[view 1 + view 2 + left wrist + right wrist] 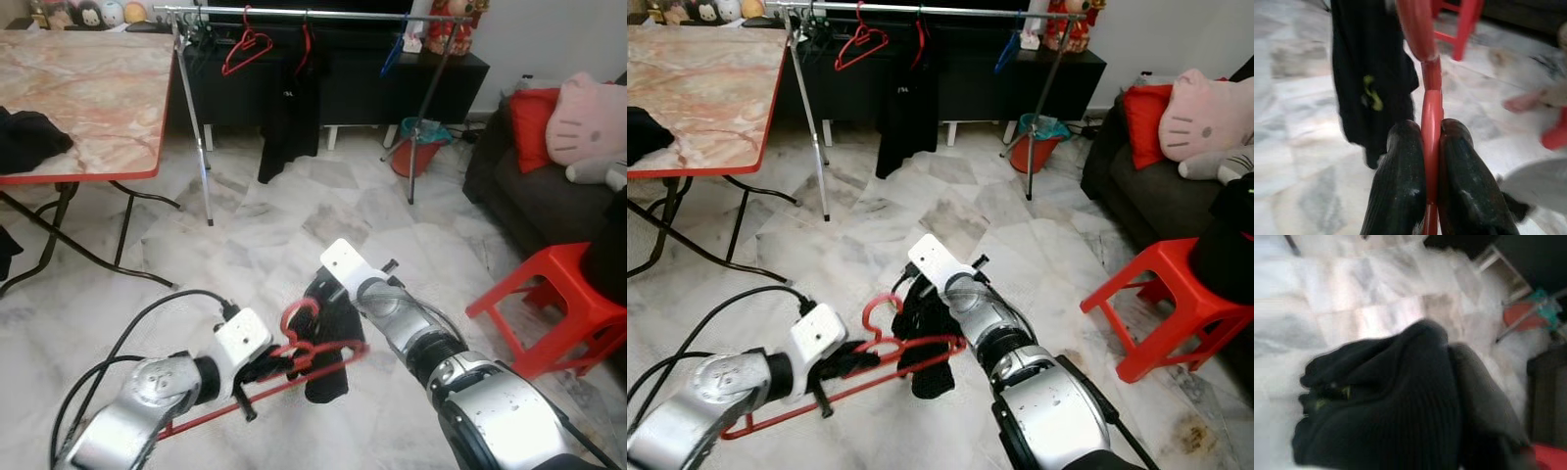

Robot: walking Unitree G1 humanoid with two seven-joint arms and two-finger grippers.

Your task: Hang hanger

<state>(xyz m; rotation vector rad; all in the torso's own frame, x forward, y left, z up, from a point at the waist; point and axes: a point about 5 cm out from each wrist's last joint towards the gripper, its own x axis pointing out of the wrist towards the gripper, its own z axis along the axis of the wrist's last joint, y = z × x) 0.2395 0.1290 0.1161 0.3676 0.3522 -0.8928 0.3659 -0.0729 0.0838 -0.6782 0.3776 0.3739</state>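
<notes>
Most of what we see ahead is pale marble-tile floor (pixel 294 220), with a folding table with a pink marble-patterned top and red edge (pixel 88 98) on the left and a dark sofa (pixel 534 191) on the right holding a red cushion (pixel 534 122) and a pink cat-face plush pillow (pixel 588 117). Across the back stands a silver metal clothes rail (pixel 294 14) in front of a long black cabinet (pixel 392 78); a black garment on the rail (pixel 291 113) and an empty red hanger on the rail (pixel 245 49) hang from it, well apart from us. Near the sofa sits a red plastic stool (pixel 558 304), and by the rail's far leg an orange-red bucket with a teal lining (pixel 419 145). Down low between our arms is the red plastic hanger (pixel 294 367) — tilted, its hook (pixel 299 318) uppermost and its long bar running down toward the left. Our left gripper (pixel 1432 161) is closed on the hanger's neck, the two black fingers (pixel 1400 181) pressing the red plastic from either side. A small black cloth (pixel 926 338) (pixel 328 304) hangs behind the hanger just beside the hook, and our right gripper is at that cloth — whether its fingers are open or closed we cannot tell, since the cloth covers them.
</notes>
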